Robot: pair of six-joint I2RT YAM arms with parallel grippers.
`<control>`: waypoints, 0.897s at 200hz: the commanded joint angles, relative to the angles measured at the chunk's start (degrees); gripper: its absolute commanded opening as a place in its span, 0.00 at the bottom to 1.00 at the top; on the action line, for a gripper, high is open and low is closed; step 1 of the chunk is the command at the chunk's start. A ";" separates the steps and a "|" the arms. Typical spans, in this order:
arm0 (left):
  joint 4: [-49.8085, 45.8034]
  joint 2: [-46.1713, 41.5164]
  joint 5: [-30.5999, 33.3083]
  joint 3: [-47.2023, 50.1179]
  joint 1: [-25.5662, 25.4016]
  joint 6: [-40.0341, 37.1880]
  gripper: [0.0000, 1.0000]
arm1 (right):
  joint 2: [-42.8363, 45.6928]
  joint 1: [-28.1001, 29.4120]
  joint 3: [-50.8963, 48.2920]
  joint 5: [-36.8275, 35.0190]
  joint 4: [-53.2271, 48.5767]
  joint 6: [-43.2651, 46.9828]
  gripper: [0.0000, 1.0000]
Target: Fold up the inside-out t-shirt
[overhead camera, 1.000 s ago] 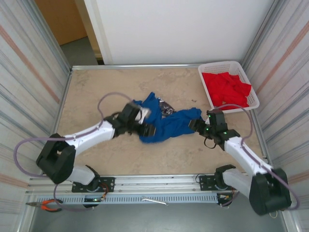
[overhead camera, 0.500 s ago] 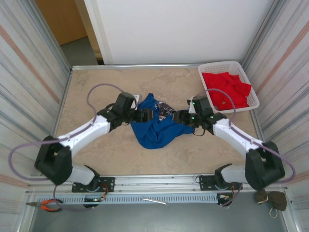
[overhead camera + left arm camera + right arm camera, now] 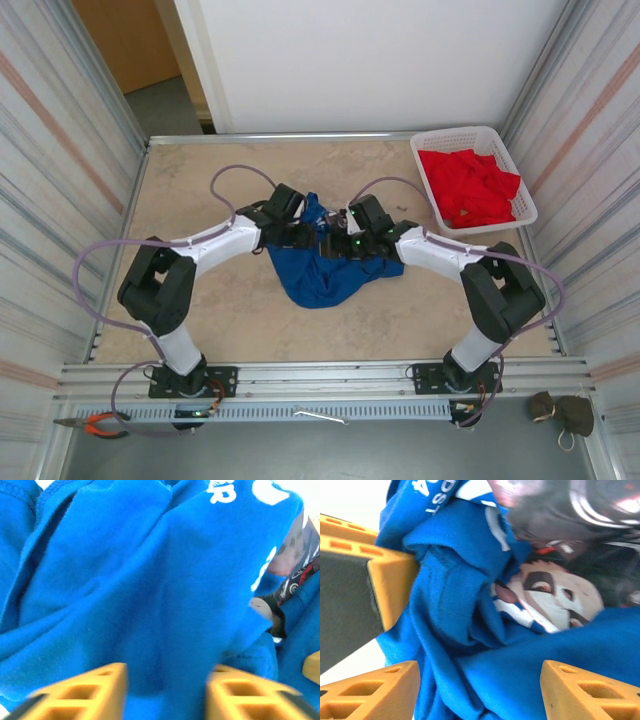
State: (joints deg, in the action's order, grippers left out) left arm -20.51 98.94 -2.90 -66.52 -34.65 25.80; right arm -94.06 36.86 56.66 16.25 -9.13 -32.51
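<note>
A: Where is the t-shirt [image 3: 330, 272], and what step is this?

B: It sits bunched at the middle of the surface [image 3: 200, 180], well apart from every edge. My reading: the job is at the gathering stage. Nothing is spread flat and no fold is made.

A: And the arms?

B: The 2 meet over its far side. The left end effector [image 3: 305, 238] has its fingers [image 3: 85, 690] somewhat apart with a ridge of blue cloth between them; I cannot tell whether they pinch it. The right end effector [image 3: 338, 243] has its fingers [image 3: 375, 692] set wide with a thick bunch of cloth across the gap. Whether that bunch is clamped or merely lying there, I cannot tell either.

A: What does the next move call for?

B: A sure hold at 2 separate points, I think, then drawing them apart so the cloth opens out. The printed graphic [image 3: 545, 587] is partly hidden in the folds, so finding a hem or shoulder looks hard.

A: Count things for me.

B: 1 blue t-shirt, 2 arms and 1 white basket [image 3: 450, 132] at the far right corner. The basket holds 1 heap of red cloth [image 3: 470, 185]; how many pieces are in it I cannot say
</note>
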 commanded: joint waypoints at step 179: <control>13.67 -12.42 -9.74 16.26 17.10 9.78 0.00 | 27.96 -11.90 -10.49 13.68 13.65 -1.36 0.00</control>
State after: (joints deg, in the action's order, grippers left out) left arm -7.14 87.18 -12.43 -50.13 -17.80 35.42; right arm -67.88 25.17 49.93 26.35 1.63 -34.26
